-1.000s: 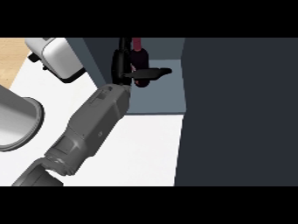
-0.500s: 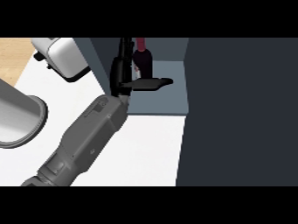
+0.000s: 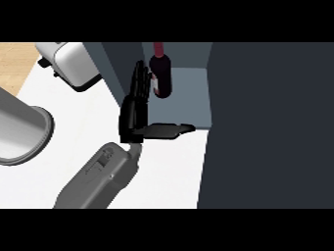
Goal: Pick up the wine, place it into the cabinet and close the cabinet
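Observation:
The wine bottle (image 3: 160,73), dark red with a pale label, stands inside the open cabinet on its grey-blue floor (image 3: 189,98). My left hand (image 3: 133,120) is just left of the bottle. Its fingers (image 3: 138,81) are straight and lie alongside the bottle's left side, while the thumb (image 3: 171,129) points right across the cabinet's front edge. The hand is open and holds nothing. Whether the fingers touch the bottle I cannot tell. The grey forearm (image 3: 101,179) comes in from the lower left. My right hand does not show.
The cabinet's large dark panel (image 3: 278,122) fills the right side. A dark upright panel (image 3: 113,66) stands left of the fingers. On the white counter (image 3: 166,169) are a silver toaster (image 3: 72,63) at the back left and a big grey cylinder (image 3: 10,127) at the left edge.
My left hand, which was curled round the bottle in the cabinet, has let go, straightened its fingers and drawn back toward me. The bottle now stands by itself.

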You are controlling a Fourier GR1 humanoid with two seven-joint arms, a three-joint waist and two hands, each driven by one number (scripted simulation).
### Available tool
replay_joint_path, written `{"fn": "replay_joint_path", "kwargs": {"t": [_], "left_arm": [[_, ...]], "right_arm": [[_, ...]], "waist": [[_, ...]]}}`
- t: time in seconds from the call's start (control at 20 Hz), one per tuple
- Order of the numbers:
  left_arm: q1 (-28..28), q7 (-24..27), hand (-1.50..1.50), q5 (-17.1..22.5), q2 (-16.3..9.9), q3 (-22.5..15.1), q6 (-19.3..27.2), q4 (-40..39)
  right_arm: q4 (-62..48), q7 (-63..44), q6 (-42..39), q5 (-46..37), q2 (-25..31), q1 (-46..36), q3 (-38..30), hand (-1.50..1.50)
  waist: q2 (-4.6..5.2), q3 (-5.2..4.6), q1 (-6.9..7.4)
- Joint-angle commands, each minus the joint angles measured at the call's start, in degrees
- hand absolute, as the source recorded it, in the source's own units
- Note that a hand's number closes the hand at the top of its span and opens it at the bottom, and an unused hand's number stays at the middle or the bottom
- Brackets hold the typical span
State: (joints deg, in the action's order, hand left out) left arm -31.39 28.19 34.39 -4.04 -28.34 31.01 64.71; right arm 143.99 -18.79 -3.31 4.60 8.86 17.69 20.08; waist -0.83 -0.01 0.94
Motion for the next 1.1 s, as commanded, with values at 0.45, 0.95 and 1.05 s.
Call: {"fn": "replay_joint_path", "kwargs": {"t": [0.45,0.95,1.05], "left_arm": [[25.8,0.0,-1.5,-6.9,-6.3,-10.7,5.9,31.0],[35.5,-0.8,-1.5,-6.1,-15.2,-9.0,4.4,40.8],[37.7,-1.1,-1.5,-5.2,-18.5,-7.5,2.5,44.5]], "right_arm": [[10.2,-8.6,-0.4,1.1,3.5,-0.5,1.8,1.5],[12.3,-9.4,-10.2,1.5,9.8,3.0,18.8,1.5],[8.2,-11.5,-8.2,-1.7,6.1,-3.1,21.8,1.5]], "waist": [[0.52,-0.01,-0.66],[0.22,-0.06,-0.85],[0.39,-0.17,0.18]]}}
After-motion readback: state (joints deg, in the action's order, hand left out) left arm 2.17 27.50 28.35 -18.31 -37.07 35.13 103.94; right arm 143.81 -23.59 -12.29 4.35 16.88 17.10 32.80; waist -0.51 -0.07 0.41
